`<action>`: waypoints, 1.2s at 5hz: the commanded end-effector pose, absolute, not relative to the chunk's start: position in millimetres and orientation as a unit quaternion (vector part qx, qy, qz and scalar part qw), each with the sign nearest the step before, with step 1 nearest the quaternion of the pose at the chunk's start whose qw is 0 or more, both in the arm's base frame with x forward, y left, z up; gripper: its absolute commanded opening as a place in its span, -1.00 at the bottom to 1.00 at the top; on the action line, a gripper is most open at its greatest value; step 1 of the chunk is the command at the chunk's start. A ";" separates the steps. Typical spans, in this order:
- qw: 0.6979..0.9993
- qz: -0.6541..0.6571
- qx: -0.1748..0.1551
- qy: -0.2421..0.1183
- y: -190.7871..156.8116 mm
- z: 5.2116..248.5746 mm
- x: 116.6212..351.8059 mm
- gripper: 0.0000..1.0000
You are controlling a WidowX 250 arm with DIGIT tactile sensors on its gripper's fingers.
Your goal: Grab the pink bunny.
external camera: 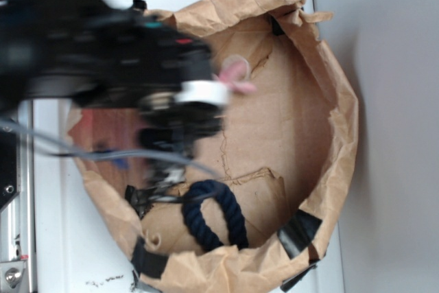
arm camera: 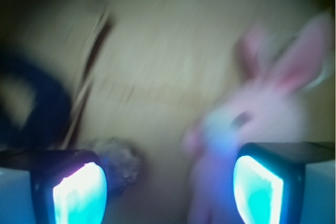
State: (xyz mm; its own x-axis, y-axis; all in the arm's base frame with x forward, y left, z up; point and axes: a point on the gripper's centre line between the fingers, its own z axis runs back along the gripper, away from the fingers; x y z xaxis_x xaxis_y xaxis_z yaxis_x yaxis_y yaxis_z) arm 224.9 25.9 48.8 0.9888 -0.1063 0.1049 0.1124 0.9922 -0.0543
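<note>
The pink bunny lies on the brown paper floor of the bag, its long ears pointing up right in the blurred wrist view. In the exterior view only its pink ears stick out from behind the arm. My gripper is open above it. The right finger overlaps the bunny's body, which reaches down into the gap between the fingers. The left finger stands over a lumpy grey-brown thing.
A dark navy rope loop lies at the bag's near side, also at the left of the wrist view. The crumpled paper bag wall rings everything. Black tape patches sit on its rim.
</note>
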 end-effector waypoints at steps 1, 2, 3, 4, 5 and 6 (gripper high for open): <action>0.999 -0.040 -0.007 -0.036 23.4 44.5 203.5 1.00; 0.999 -0.035 -0.002 -0.037 13.2 48.8 191.3 -0.59; 0.998 -0.049 -0.004 -0.050 4.2 61.8 179.9 1.00; 0.998 -0.049 -0.004 -0.050 4.2 61.8 179.9 1.00; 0.998 -0.049 -0.004 -0.050 4.2 61.8 179.9 1.00; 0.998 -0.049 -0.004 -0.050 4.2 61.8 179.9 1.00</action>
